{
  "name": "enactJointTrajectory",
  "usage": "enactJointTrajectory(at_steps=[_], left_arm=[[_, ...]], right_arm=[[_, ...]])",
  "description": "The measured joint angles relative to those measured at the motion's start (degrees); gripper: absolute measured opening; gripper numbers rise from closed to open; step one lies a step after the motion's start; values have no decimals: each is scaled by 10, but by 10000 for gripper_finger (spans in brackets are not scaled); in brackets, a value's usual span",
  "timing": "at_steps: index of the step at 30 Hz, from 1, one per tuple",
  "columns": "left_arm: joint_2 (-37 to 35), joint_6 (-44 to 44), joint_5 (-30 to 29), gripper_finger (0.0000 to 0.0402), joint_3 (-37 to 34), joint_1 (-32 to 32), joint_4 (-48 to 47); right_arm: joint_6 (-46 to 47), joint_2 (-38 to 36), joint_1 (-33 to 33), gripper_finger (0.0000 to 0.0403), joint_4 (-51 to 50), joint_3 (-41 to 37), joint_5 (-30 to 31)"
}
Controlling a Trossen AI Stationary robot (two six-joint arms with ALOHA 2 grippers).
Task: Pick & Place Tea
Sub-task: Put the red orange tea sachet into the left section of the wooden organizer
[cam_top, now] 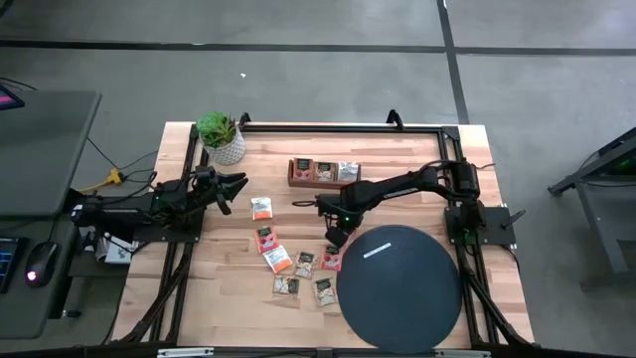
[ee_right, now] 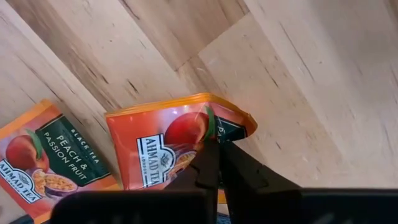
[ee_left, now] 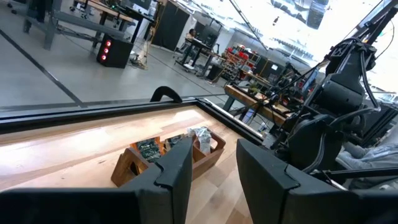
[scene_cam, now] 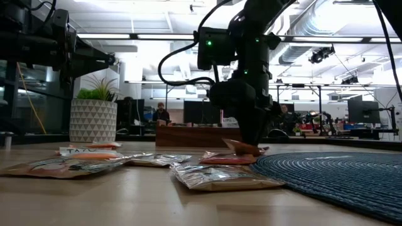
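Right arm reaching leftward across table from its base at right edge, wrist bending down steeply. Right gripper (cam_top: 335,237) pointing down at tabletop near middle, fingers (ee_right: 208,163) pinching together. Left arm sitting low at left edge, extending rightward. Left gripper (cam_top: 238,183) hovering level above surface, fingers (ee_left: 177,171) standing partly apart.

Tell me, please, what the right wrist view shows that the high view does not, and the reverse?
Only the right wrist view shows the print on the orange sachet pinched in the shut right claw. Only the high view shows the black disc, tray, plant and waiting left claw. Both show the wooden table and neighbouring sachets.
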Motion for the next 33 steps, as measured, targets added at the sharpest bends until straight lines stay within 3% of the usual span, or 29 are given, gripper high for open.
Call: enactJointTrajectory(at_steps=[6,15,27,33], left_arm=[[0,0,0,123,0,0,0],[0,0,0,123,0,0,0],[0,0,0,124,0,0,0],[0,0,-1,123,0,0,0]], right_arm=[[-18,-3,2,3,-24,29,39],[-84,-20,3,1,-82,122,203],[-354,-20,-6,0,-47,207,457],[-494,15,-26,0,6,236,508]])
